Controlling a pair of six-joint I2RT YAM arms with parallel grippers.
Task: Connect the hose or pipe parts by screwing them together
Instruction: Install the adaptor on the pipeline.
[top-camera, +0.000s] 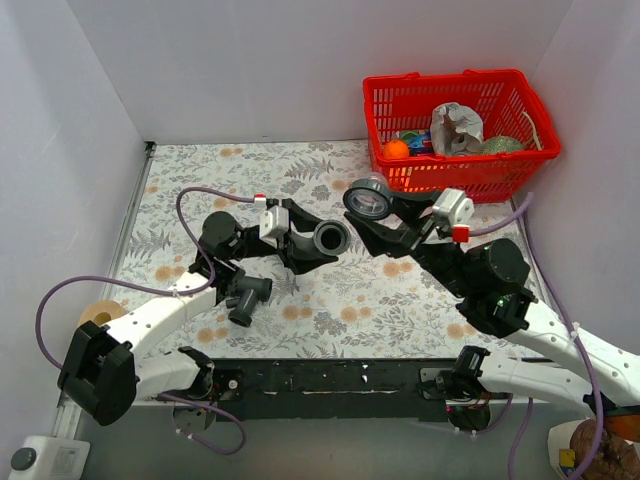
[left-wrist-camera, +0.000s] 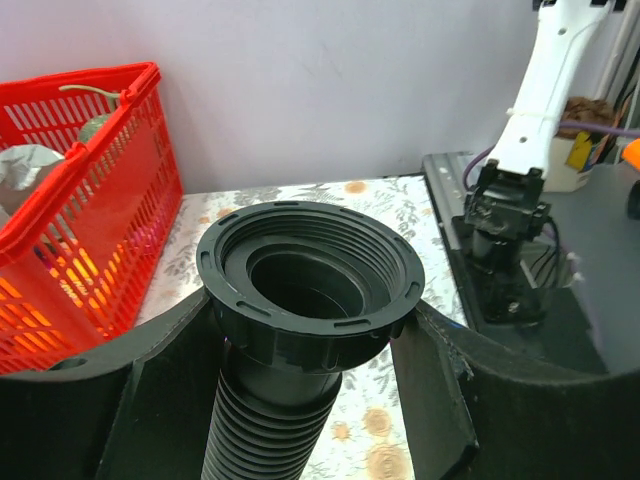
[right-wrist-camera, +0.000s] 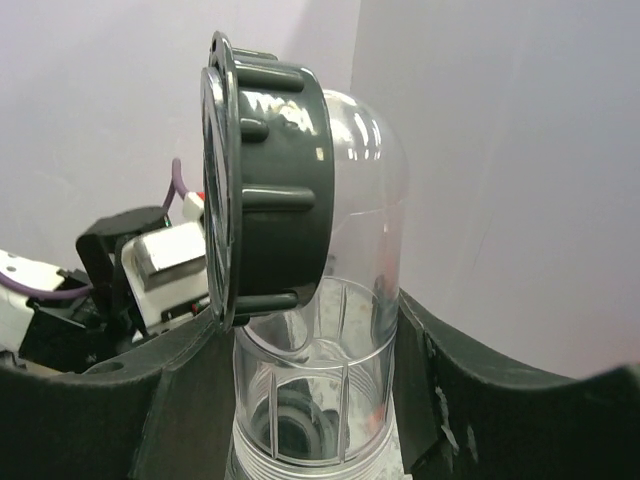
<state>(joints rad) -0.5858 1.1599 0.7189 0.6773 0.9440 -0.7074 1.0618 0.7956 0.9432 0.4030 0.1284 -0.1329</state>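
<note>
Top: left gripper (top-camera: 312, 243) clamps the hose (top-camera: 331, 237), right gripper (top-camera: 388, 215) clamps an elbow (top-camera: 368, 198); the ends are near, apart, not in line

Left wrist: threaded collar (left-wrist-camera: 310, 265) faces up, open

Right wrist: nut (right-wrist-camera: 265, 190) faces sideways; if they meet askew, threads may cross or the elbow slip

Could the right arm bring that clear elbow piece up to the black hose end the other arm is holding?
Probably yes. The clear elbow in the right arm's jaws and the black hose's collar in the left arm's jaws are apart, with nothing between them seen from above.
</note>
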